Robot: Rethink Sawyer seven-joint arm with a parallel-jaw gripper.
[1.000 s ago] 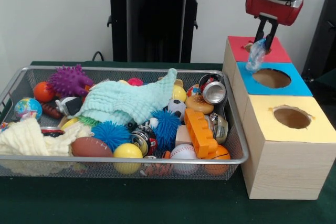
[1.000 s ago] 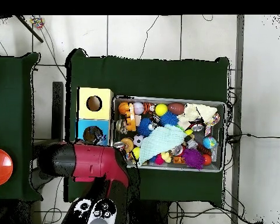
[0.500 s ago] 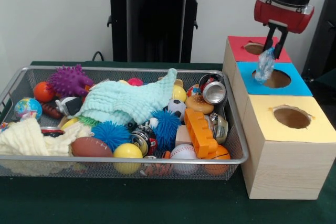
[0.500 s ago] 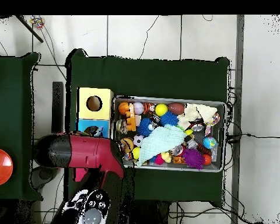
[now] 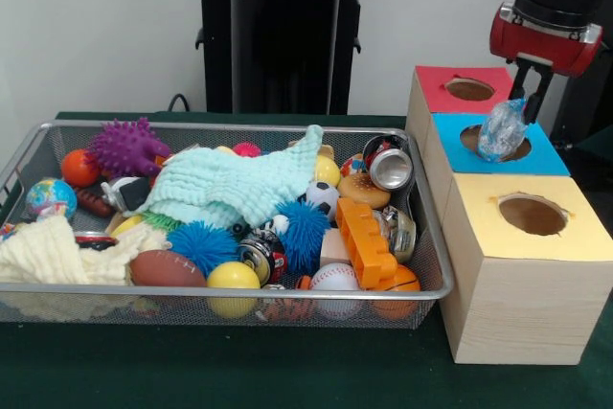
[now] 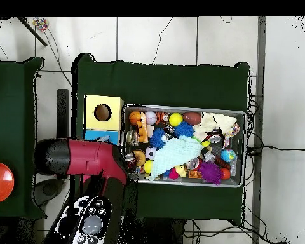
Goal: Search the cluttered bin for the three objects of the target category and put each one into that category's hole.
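The gripper [image 5: 525,93] was clenched on a crumpled clear plastic bottle [image 5: 502,131], which hung from the fingertips directly over the blue box [image 5: 546,154], at the right part of its round hole. In the overhead view the red and black arm [image 6: 85,159] covered this box and the gripper itself could not be seen. Just behind the gripper stood the red box [image 5: 436,83] with its own hole open; just in front of it, touching the blue one, stood the yellow box [image 5: 522,246], also with an open hole. The three boxes formed one row on the green counter [image 5: 239,371]. To the gripper's left side in the front view, right beside the boxes, lay the wire bin [image 5: 220,292], full of mixed items. Nearest the gripper in the bin were a silver can [image 5: 391,170] and an orange toy brick [image 5: 365,239]; further out a pale green cloth [image 5: 239,184], a blue spiky ball [image 5: 203,242], a baseball [image 5: 334,280], a small football [image 5: 167,268] and, farthest, a purple spiky ball [image 5: 126,146] and a cream cloth [image 5: 57,254].
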